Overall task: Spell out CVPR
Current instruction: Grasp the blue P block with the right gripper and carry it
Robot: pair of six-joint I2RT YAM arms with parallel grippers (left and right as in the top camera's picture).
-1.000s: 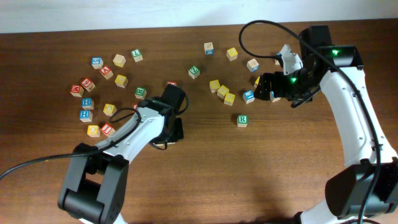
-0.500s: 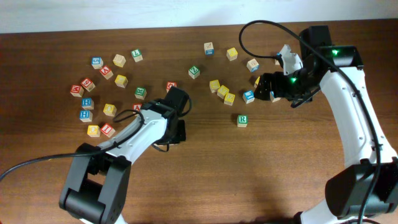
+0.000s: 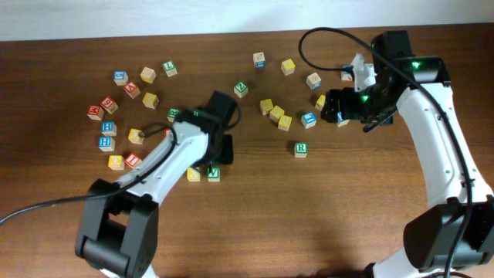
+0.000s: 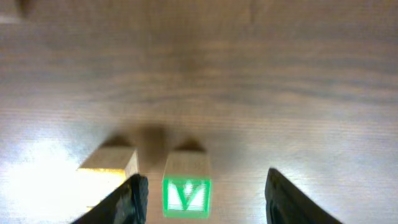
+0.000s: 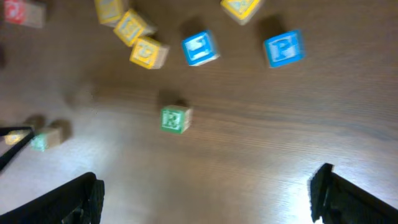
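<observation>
A green V block (image 3: 213,174) rests on the table just right of a yellow block (image 3: 194,174) whose letter I cannot read. In the left wrist view the V block (image 4: 186,190) lies between the spread fingers of my left gripper (image 4: 202,205), nearer the left one, with the yellow block (image 4: 109,168) outside them. My left gripper (image 3: 220,152) hangs open just behind the pair. My right gripper (image 3: 333,108) is open and empty (image 5: 208,199). A green R block (image 3: 301,149) (image 5: 175,119) and a blue P block (image 5: 284,48) lie below it.
Several loose letter blocks lie scattered at the far left (image 3: 108,126) and back middle (image 3: 276,113). A blue block (image 3: 309,119) and yellow blocks sit beside the right gripper. Bare wood fills the table's front half (image 3: 309,224).
My left gripper has pulled back from the table's front, uncovering the yellow block and the green V block side by side. The right arm has barely moved.
</observation>
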